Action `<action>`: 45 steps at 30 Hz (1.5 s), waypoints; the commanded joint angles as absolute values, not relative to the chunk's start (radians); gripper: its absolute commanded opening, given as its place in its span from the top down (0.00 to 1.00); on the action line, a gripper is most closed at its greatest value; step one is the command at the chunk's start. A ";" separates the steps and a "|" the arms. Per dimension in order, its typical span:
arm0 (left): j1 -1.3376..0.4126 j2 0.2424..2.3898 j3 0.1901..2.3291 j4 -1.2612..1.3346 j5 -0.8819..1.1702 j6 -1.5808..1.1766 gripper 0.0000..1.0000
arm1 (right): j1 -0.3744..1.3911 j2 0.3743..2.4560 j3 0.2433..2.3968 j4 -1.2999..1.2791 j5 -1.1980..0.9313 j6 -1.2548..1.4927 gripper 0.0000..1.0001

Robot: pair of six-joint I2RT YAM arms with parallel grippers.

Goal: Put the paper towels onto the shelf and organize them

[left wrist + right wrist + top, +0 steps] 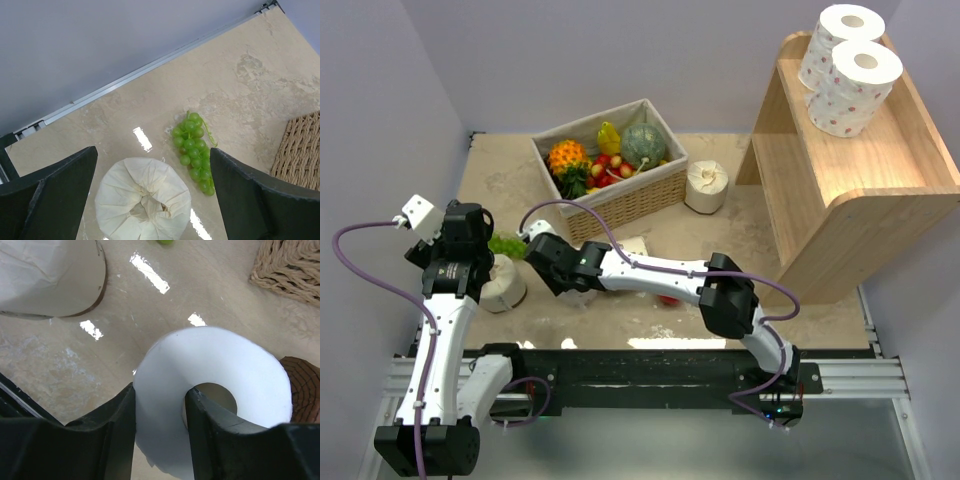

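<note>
**A:** Right wrist view. The right claw [160, 412] is seen pinching the white roll [220, 390] through its wall, one finger outside and one inside the hollow centre. Whether the roll is lifted off the tabletop [60, 365] cannot be told.

**B:** Reason judged: the roll is kept on end this way, ready to be set down upright. Left side?

**A:** The left claw [154, 155] is held spread above the cream roll [142, 202], with nothing touched. Grapes [194, 150] lie just beside that roll.

**B:** Probably lined up for a straddling grasp. Shelf?

**A:** Two dotted rolls [855, 80] are noted on the top tier of the shelf [880, 170], touching, at the far end. Room is presumably kept for more. A further roll [706, 186] stands near the wicker basket [620, 205].
</note>
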State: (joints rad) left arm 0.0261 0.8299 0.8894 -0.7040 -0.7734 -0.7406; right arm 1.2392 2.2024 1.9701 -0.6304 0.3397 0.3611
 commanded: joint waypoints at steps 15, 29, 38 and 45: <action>0.031 0.822 0.864 -0.537 -0.583 -0.609 0.00 | 1.241 1.847 1.980 -0.595 0.511 0.117 0.73; 0.008 0.825 0.762 -0.259 0.041 -0.419 0.05 | 1.161 1.712 2.266 -0.839 0.773 -0.124 0.73; 0.009 0.830 0.752 -0.229 0.109 -0.411 0.05 | 1.045 1.612 2.335 -0.873 0.906 -0.216 0.71; 0.008 0.833 0.752 -0.229 0.114 -0.413 0.05 | 1.006 1.510 2.316 -0.873 1.015 -0.278 0.70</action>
